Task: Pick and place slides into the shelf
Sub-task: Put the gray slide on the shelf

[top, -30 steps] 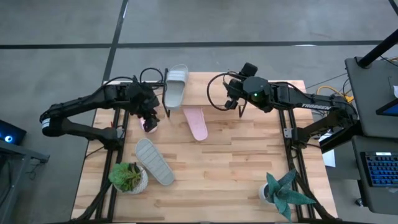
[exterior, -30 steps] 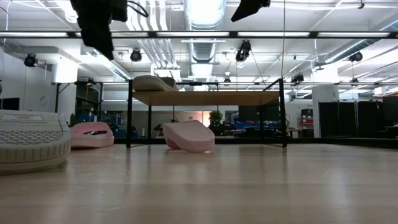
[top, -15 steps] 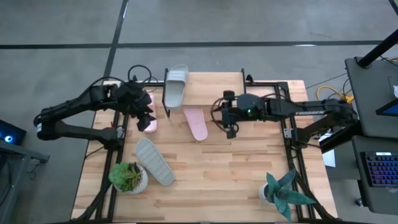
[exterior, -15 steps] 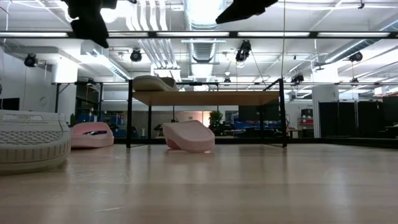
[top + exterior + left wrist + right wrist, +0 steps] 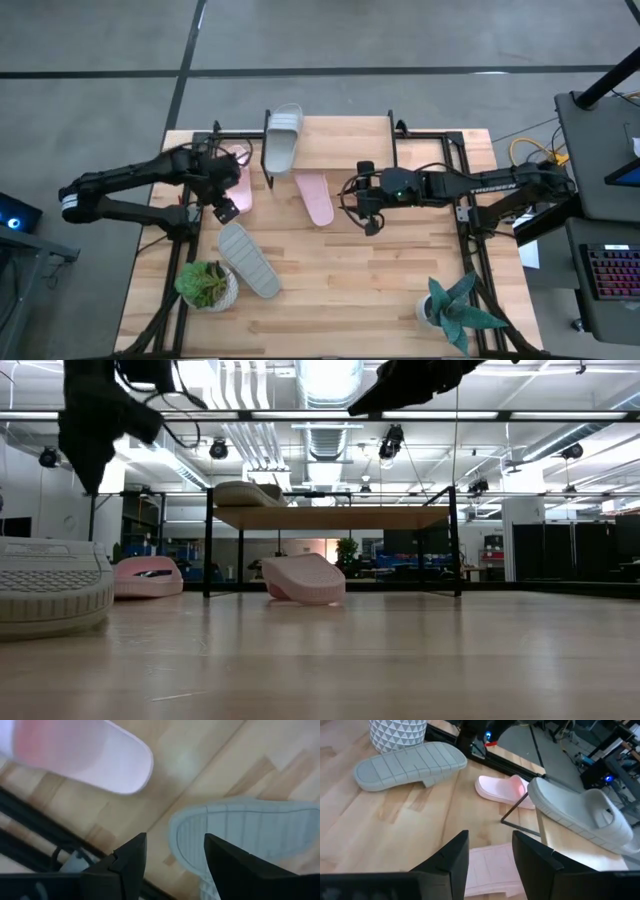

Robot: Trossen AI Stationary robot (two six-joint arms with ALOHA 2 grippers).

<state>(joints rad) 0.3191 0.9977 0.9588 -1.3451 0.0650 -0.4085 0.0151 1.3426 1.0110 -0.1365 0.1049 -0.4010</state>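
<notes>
So your shelf [image 5: 340, 150] has just one grey slide [image 5: 282, 137] on top, at its 9 o'clock end. Pink slide [image 5: 317, 197] lies under it, another pink one [image 5: 238, 175] beside it, upside-down grey one [image 5: 249, 259] on the worktop [image 5: 350, 290]. Left hand [image 5: 224, 208] and right hand [image 5: 366, 205] both hover apart, empty.

Two pink slides [image 5: 318, 198] [image 5: 237, 178], two light grey slides [image 5: 281, 138] [image 5: 249, 259] with ribbed soles, pale wood shelf top [image 5: 350, 143] on black frame, blond plank table [image 5: 360, 290], white diamond-patterned pot [image 5: 397, 728] upper left of right wrist view, green plants [image 5: 203, 282]
</notes>
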